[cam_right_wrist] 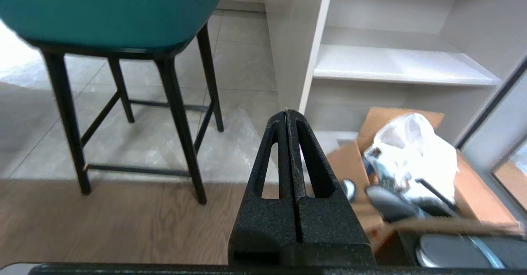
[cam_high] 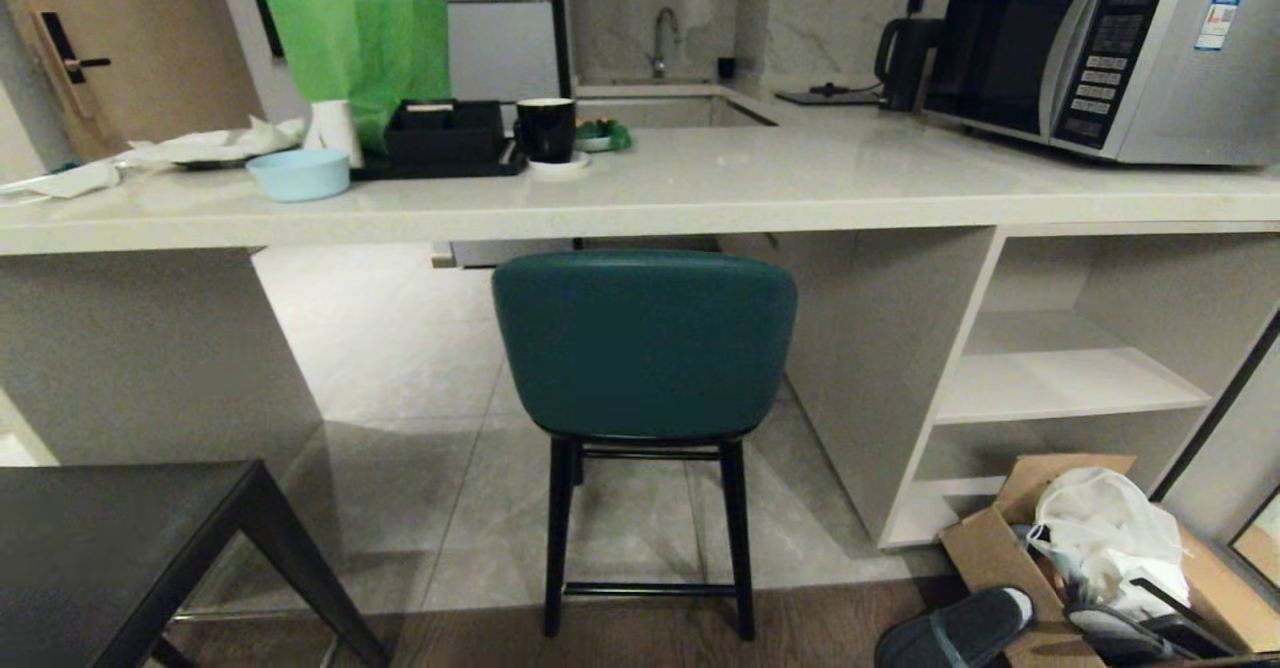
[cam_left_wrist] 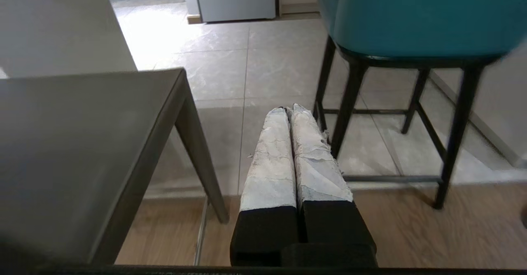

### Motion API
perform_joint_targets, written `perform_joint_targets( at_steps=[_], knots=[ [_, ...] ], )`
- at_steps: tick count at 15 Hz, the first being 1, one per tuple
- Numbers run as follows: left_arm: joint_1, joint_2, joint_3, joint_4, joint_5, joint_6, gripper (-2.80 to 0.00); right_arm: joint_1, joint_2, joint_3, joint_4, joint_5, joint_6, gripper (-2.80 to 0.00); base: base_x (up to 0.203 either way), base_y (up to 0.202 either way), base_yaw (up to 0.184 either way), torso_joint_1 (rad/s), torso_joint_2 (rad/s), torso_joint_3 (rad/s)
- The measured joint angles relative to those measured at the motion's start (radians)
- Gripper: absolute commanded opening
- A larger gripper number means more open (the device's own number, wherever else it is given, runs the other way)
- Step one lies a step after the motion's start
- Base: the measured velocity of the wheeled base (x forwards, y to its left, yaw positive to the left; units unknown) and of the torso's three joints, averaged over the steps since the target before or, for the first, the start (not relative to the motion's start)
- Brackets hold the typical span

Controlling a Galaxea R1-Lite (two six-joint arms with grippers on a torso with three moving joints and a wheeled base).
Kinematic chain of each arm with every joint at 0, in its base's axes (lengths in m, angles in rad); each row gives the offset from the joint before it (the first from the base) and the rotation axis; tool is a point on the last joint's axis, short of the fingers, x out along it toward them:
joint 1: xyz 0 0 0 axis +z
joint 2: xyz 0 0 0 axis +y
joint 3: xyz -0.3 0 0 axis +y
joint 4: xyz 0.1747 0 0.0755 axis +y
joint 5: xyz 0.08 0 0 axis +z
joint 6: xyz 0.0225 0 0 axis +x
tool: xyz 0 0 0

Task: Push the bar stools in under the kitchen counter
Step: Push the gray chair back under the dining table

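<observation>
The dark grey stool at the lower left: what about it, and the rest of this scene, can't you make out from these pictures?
- Dark grey stool: head view's edge cuts it off; its back is unseen.
- Teal stool: its backrest hides the seat in the head view.
- Cardboard box: contents blurred in the right wrist view.
- Microwave: button labels too small.
- Both arms: outside the head view.

The left gripper (cam_left_wrist: 290,109) shows black bases and fingers (cam_left_wrist: 271,159) wrapped in worn, cracked white tape; the right gripper (cam_right_wrist: 287,111) is grainy black, with triangular cut-out fingers (cam_right_wrist: 306,159).
</observation>
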State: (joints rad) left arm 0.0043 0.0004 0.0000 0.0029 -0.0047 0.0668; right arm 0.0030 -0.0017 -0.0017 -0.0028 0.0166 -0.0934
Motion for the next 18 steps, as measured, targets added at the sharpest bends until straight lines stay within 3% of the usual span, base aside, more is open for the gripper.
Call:
perform_joint_targets(
  at_steps=[12,18],
  knots=[
    [0.0,0.0,0.0,-0.001,0.001,-0.001,-2.8,0.0,0.0,0.0,0.0,-0.002,0.013,-2.8,-0.195,0.0,-0.002,0.003,0.0,0.003],
    [0.0,0.0,0.0,-0.001,0.001,-0.015,-2.8,0.0,0.0,0.0,0.0,-0.003,0.014,-2.8,-0.016,0.0,0.0,0.0,0.0,0.001]
  ],
)
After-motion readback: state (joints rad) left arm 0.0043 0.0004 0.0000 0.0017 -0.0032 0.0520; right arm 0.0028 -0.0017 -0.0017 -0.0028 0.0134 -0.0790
